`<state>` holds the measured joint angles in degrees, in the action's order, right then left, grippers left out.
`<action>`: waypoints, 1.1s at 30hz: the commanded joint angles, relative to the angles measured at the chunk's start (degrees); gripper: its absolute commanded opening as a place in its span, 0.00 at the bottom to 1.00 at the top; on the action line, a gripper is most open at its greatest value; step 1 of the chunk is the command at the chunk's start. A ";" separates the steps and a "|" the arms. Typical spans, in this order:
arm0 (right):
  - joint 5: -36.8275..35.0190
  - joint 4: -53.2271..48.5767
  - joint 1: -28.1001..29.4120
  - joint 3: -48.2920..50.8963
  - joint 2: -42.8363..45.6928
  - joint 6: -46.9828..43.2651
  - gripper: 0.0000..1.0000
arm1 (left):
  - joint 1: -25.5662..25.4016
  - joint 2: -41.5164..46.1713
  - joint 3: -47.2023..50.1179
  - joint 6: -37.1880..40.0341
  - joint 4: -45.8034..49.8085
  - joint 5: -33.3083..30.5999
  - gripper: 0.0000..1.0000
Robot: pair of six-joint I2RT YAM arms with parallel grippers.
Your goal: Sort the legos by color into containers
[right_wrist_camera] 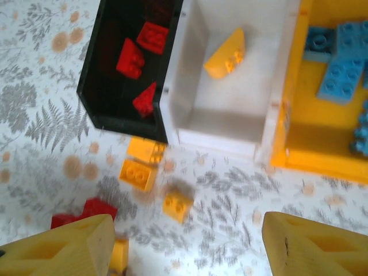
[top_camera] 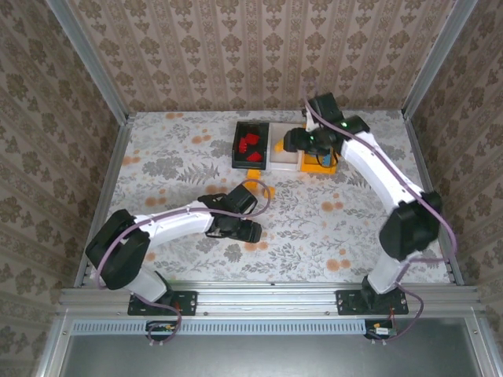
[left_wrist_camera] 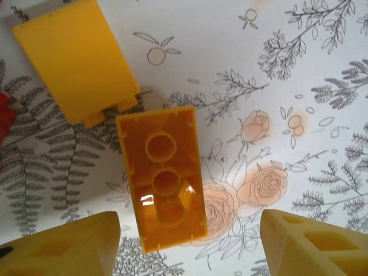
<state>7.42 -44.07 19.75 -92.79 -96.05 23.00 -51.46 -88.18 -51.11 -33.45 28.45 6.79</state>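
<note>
looking down from the top external camera, you see the left arm rise from its base at the near left, fold at the elbow and reach rightward, low over the middle of the flowered table (top_camera: 354, 212), with the left gripper (top_camera: 245, 230) pointing down. the right arm climbs from its near-right base, bends at a high elbow and stretches back and left, so the right gripper (top_camera: 302, 141) hangs above the joined row of black tray (top_camera: 236, 149), white tray (top_camera: 279, 157) and yellow-orange tray (top_camera: 314, 167) at the far side.

on the left wrist camera, your yellow fingers (left_wrist_camera: 63, 247) stand apart and grip nothing. an overturned orange brick (left_wrist_camera: 164, 178) lies flat on the table between them, close to the left finger, well clear of the right one. a second orange brick (left_wrist_camera: 75, 57) lies just beyond it.

on the right wrist camera, the fingers (right_wrist_camera: 316, 247) are spread wide and empty. red bricks (right_wrist_camera: 138, 57) sit in the black tray, one orange wedge brick (right_wrist_camera: 225, 54) in the white tray, blue bricks (right_wrist_camera: 345, 63) in the yellow-orange tray. loose orange bricks (right_wrist_camera: 138, 172) and loose red bricks (right_wrist_camera: 86, 213) lie on the table near the black tray.
</note>
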 commanded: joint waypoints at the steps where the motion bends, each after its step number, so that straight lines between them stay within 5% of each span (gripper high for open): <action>1: 2.73 3.53 0.30 11.19 5.93 2.29 0.70 | -0.55 -2.17 -2.84 1.57 1.43 -1.63 0.66; 10: 1.36 2.75 0.11 28.98 20.61 3.18 0.71 | -0.55 -9.28 -7.02 2.95 1.62 -0.56 0.54; 18: 3.59 4.57 0.03 29.96 20.87 4.79 0.72 | -0.96 -9.55 -6.91 2.10 2.20 -0.69 0.39; 25: 5.35 6.11 0.12 30.07 20.14 5.75 0.72 | -0.71 -5.77 -8.42 2.60 4.90 -1.75 0.37; 33: 4.38 5.76 0.13 32.20 22.00 5.66 0.73 | 6.90 -5.46 -18.62 8.71 9.76 2.72 0.37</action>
<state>11.22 -38.72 19.79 -62.00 -75.48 27.73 -47.72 -94.96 -64.69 -28.86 34.83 7.35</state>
